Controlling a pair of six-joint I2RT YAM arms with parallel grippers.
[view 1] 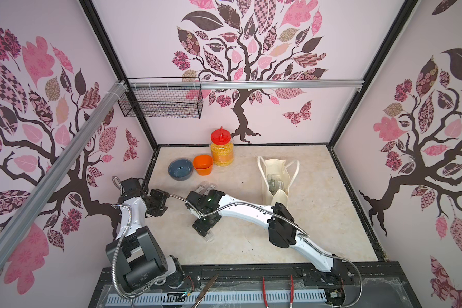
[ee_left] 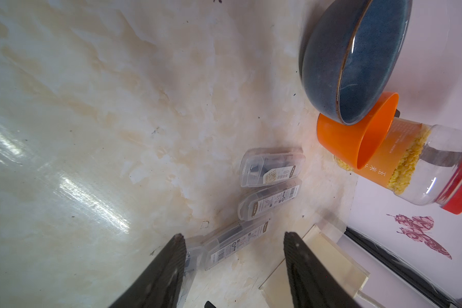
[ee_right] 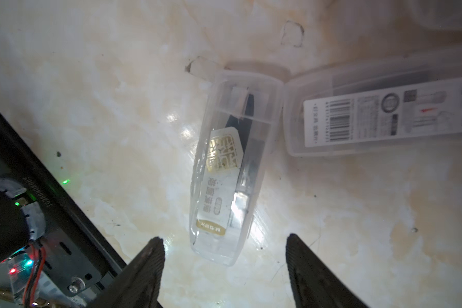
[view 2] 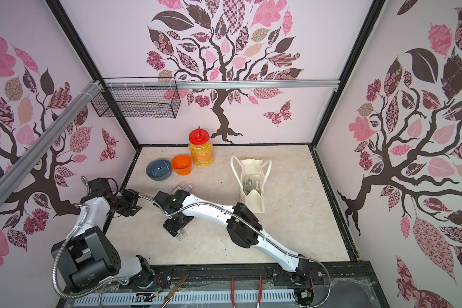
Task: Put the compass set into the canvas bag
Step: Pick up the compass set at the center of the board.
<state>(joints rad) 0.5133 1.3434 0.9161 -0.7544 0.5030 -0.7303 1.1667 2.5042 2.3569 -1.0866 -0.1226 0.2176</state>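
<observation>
Top views: in both, the canvas bag (view 1: 278, 198) stands upright and open-mouthed right of centre on the marble-patterned table (view 1: 318, 226), well apart from both grippers; packed cases (view 1: 275, 184) lie inside it; the right arm stretches across to the table's left-centre, with the right gripper (view 1: 204, 230) pointed down over one compass-set case (view 1: 210, 236), which lies flat on the surface; two spare cases (view 1: 205, 188) show just behind that arm's wrist; the left gripper (view 1: 159, 204) hangs at the table's left edge; a blue bowl (view 1: 180, 169), an orange cup (view 1: 202, 164) and a red-lidded jar (view 1: 222, 149) stand together by the back wall.

Left wrist view: the left gripper (ee_left: 234, 236) has its jaws apart and holds nothing; three spare cases (ee_left: 270, 198) lie in a row ahead of it on the table, with the bowl, cup and jar beyond.

Right wrist view: the right gripper (ee_right: 224, 238) has its jaws wide and grips nothing; the near end of the compass-set case (ee_right: 230, 170) lies between the fingertips (ee_right: 155, 248), nearer one than the other; a gold label and a dark tool show through the clear plastic; a barcode-labelled case (ee_right: 384, 117) lies just beside its far end.

Judged step: the pick of this case, not yet made; the next move calls for centring the jaws across the case's narrow width, lowering to the table and closing firmly on smooth plastic without nudging the neighbour; then a lift and a carry to the bag's mouth, with release between the handles.
</observation>
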